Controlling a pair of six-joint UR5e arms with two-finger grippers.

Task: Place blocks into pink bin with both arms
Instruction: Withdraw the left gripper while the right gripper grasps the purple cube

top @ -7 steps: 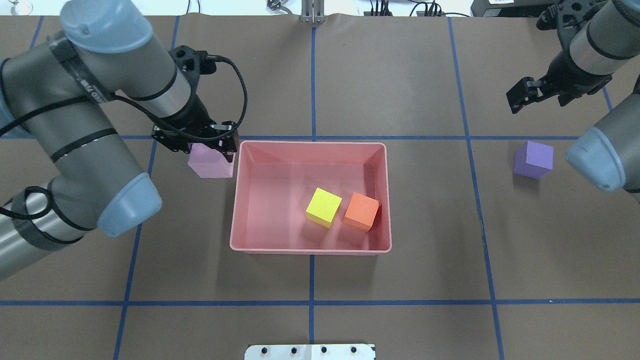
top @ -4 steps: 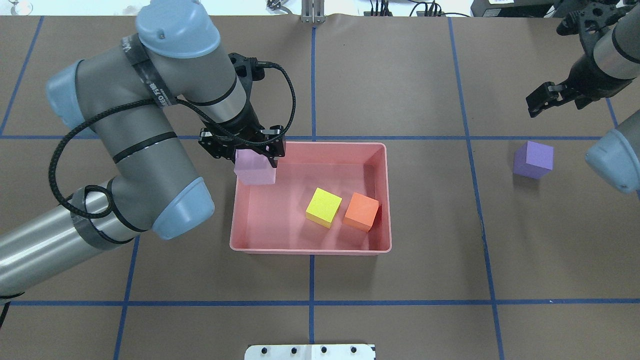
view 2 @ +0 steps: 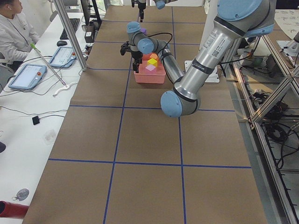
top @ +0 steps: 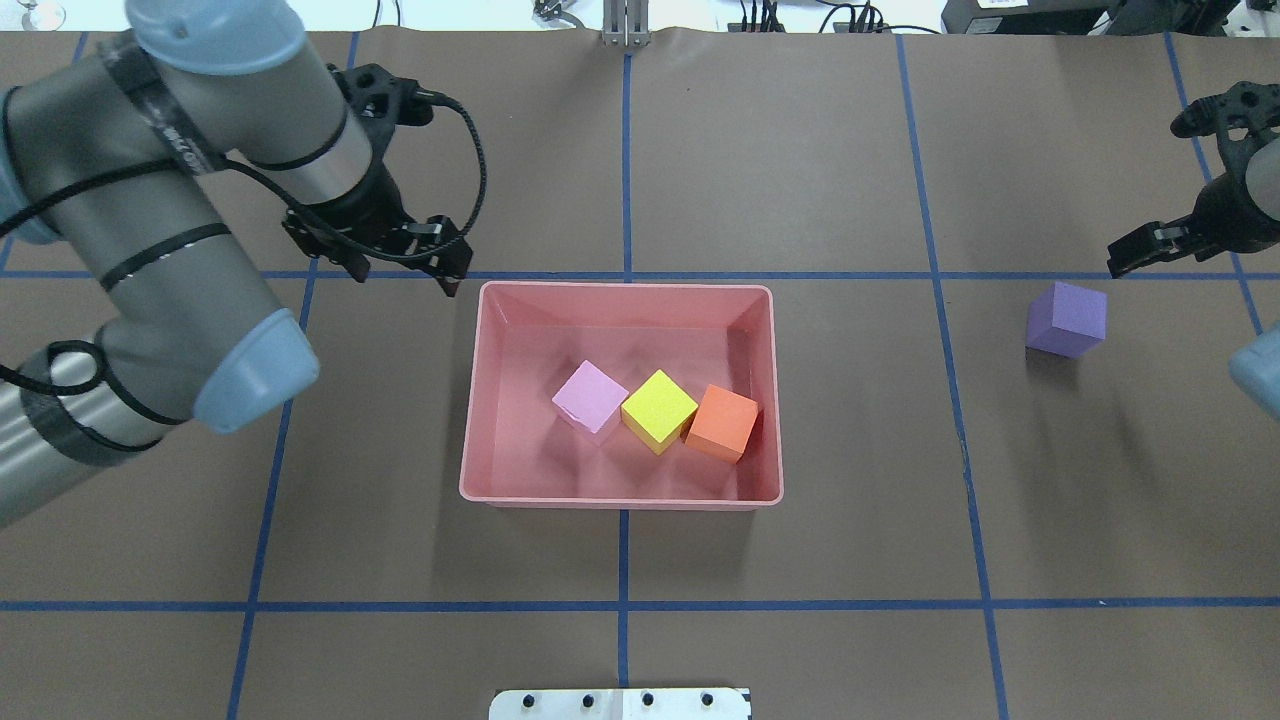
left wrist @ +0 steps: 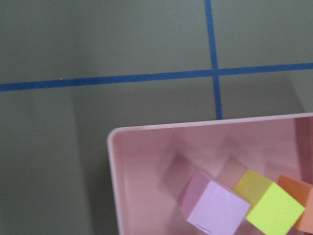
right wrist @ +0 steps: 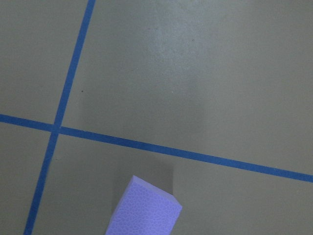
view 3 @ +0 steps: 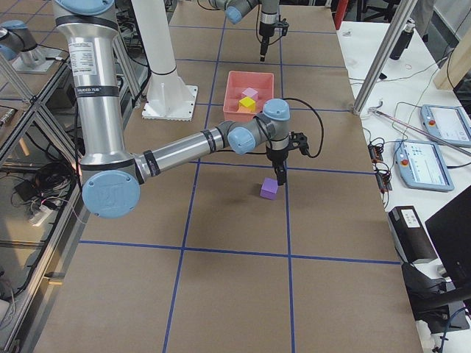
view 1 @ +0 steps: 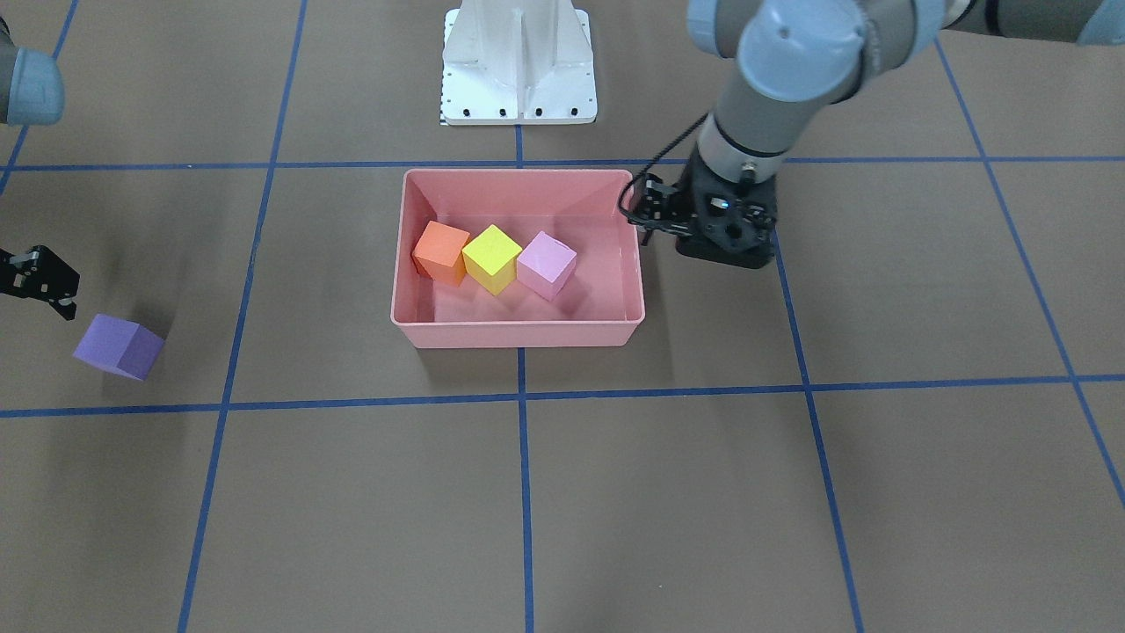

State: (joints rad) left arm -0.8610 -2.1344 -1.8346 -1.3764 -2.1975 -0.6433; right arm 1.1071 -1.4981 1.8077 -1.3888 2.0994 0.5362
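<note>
Pink block point(top: 592, 396) now lies in the bin point(top: 620, 497) against the yellow block point(top: 659, 411), released by my left pincer point(top: 400, 265), which has backed off open and empty; only the purple block point(top: 1067, 318) remains on the bench point(top: 850, 560), near my right pincer point(top: 1145, 250), which is open and empty.

Pink block point(top: 590, 396) now in bin point(top: 620, 291)

blocks=4: 3 in pink bin point(top: 625, 288) (orange block point(top: 722, 423), yellow block point(top: 659, 411), pink block point(top: 590, 396)), 1 outside it (purple block point(top: 1067, 318)) | bins=1 | arms=2 (left arm point(top: 180, 230), right arm point(top: 1262, 372))
</note>
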